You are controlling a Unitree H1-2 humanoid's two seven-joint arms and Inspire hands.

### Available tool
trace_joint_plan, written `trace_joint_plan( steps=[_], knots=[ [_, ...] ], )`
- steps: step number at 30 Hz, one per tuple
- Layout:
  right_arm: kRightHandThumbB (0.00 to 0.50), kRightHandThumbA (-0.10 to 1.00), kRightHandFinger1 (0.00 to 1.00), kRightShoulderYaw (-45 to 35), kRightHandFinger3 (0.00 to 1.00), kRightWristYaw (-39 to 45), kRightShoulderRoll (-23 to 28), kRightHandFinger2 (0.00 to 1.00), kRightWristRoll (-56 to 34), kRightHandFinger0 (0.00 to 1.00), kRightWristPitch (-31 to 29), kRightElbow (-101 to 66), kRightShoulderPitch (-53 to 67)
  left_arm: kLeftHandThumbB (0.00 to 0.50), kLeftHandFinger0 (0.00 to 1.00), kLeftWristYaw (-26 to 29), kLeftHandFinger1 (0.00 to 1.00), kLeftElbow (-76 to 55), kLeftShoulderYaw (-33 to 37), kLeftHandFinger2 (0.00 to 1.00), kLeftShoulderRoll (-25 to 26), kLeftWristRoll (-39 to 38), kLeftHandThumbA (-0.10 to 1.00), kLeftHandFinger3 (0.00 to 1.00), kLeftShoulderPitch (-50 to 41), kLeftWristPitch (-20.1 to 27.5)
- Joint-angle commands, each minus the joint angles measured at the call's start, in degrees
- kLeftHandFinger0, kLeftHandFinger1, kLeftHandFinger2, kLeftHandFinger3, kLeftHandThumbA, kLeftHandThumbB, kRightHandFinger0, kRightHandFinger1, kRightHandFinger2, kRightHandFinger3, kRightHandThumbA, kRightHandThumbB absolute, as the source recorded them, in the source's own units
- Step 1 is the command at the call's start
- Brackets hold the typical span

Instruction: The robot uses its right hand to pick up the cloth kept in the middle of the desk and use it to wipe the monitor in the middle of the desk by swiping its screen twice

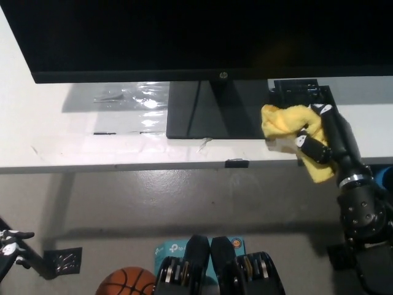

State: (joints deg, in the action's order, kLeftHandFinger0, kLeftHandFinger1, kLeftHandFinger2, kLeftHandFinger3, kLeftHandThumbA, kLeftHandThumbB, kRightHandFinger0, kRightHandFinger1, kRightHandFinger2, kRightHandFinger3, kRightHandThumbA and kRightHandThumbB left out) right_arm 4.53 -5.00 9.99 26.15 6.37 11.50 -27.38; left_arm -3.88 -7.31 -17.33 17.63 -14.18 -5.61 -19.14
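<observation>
Right robot hand (323,136) gripping yellow cloth (290,123), beside monitor (184,37)

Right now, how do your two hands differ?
The right hand is black, raised beside the monitor base and shut on the yellow cloth. The left hand is black too, low at the picture's lower left, away from the desk, holding nothing I can see. Neither touches the screen.
</observation>
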Motion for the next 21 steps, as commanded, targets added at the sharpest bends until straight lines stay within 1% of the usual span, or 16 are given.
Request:
trace_joint_plan(
  steps=[1,2,3,4,6,8,10,11,12,14,15,17,18,19,20,21],
  knots=[
    [0.134,-0.10,0.20,-5.8,0.11,-3.8,-1.0,0.44,-4.3,0.00,1.4,-2.6,-3.0,0.183,0.34,-0.2,0.35,-1.0,-0.1,0.55,0.7,1.2,0.05,0.70,-1.1,2.3],
    [0.160,-0.10,0.18,-6.1,0.10,-3.7,-1.1,0.41,-4.2,0.00,1.2,-2.6,-3.0,0.183,0.34,-0.2,0.35,-1.0,0.0,0.55,0.7,1.2,0.05,0.70,-1.1,2.4],
    [0.162,-0.10,0.19,-7.4,0.11,-4.0,-1.4,0.42,-4.8,0.00,1.4,-3.3,-3.4,0.172,0.33,-0.6,0.33,-0.9,-0.2,0.53,0.6,0.7,0.03,0.69,-1.2,3.0],
    [0.134,-0.10,0.19,-9.5,0.11,-5.2,-1.4,0.42,-4.6,0.00,3.2,-4.7,-4.8,0.177,0.34,-0.5,0.34,-0.5,-0.2,0.55,0.7,0.7,0.02,0.70,-1.2,3.0],
    [0.137,-0.10,0.16,-10.0,0.12,-6.3,-0.9,0.40,-2.5,0.00,3.3,-4.8,-5.5,0.185,0.34,-0.4,0.34,-0.5,-0.2,0.55,0.6,0.8,0.03,0.70,-1.2,3.1],
    [0.065,-0.10,0.20,-11.6,0.13,-7.5,-0.5,0.49,-2.9,0.00,1.6,-4.6,-6.9,0.177,0.34,-0.2,0.34,-0.9,-0.4,0.55,0.6,0.6,0.02,0.70,-1.5,2.4],
    [0.061,-0.10,0.17,-13.3,0.12,-8.6,-0.3,0.48,-3.1,0.00,2.3,-4.8,-8.4,0.177,0.34,0.0,0.34,-1.1,-0.3,0.55,0.6,0.8,0.01,0.71,-1.6,2.1],
    [0.056,-0.10,0.17,-14.3,0.16,-9.0,-0.3,0.48,-3.5,0.00,2.4,-4.9,-9.2,0.173,0.35,-0.1,0.34,-1.0,-0.3,0.55,0.7,0.7,0.00,0.70,-1.6,2.2],
    [0.048,-0.10,0.11,-15.3,0.13,-9.6,-0.2,0.42,-4.2,0.00,1.5,-4.3,-10.0,0.179,0.35,-0.1,0.35,-1.1,-0.3,0.55,0.7,0.7,0.01,0.70,-1.6,2.1],
    [0.013,-0.10,0.00,-17.3,0.14,-10.9,0.0,0.31,-4.6,0.00,2.5,-4.4,-11.7,0.195,0.32,0.0,0.34,-1.4,-0.4,0.54,0.7,0.8,0.03,0.69,-1.6,1.7],
    [0.010,-0.10,0.00,-17.5,0.14,-11.1,-0.2,0.31,-4.5,0.00,2.4,-4.3,-11.8,0.195,0.32,0.0,0.34,-1.6,-0.5,0.55,0.9,0.7,0.03,0.69,-1.8,1.6],
    [0.005,-0.10,0.01,-19.2,0.09,-14.0,0.0,0.35,-4.1,0.00,1.5,-3.1,-13.3,0.194,0.34,0.1,0.35,-1.7,-0.6,0.55,0.8,0.7,0.01,0.69,-1.9,1.7],
    [0.017,-0.10,0.02,-19.7,0.07,-15.0,0.0,0.35,-3.8,0.00,1.1,-2.6,-13.8,0.198,0.33,-0.1,0.34,-1.7,-0.6,0.55,0.8,0.5,0.00,0.69,-1.9,1.9],
    [0.032,-0.10,0.01,-20.0,0.13,-16.8,0.2,0.34,-2.6,0.00,1.0,-2.2,-14.3,0.192,0.33,-0.3,0.34,-1.4,-0.7,0.54,0.8,0.4,-0.01,0.68,-1.8,2.4],
    [0.012,-0.10,0.00,-19.9,0.22,-18.8,0.4,0.33,-0.5,0.00,1.4,-2.3,-15.0,0.199,0.32,-0.3,0.33,-1.0,-0.6,0.52,0.8,0.4,-0.03,0.68,-1.7,2.7],
    [0.004,-0.10,0.00,-19.6,0.25,-19.8,0.8,0.33,1.3,0.00,2.3,-2.4,-15.6,0.199,0.32,-0.2,0.33,-1.0,-0.7,0.52,0.8,0.4,-0.04,0.68,-1.7,2.6]
  ],
)
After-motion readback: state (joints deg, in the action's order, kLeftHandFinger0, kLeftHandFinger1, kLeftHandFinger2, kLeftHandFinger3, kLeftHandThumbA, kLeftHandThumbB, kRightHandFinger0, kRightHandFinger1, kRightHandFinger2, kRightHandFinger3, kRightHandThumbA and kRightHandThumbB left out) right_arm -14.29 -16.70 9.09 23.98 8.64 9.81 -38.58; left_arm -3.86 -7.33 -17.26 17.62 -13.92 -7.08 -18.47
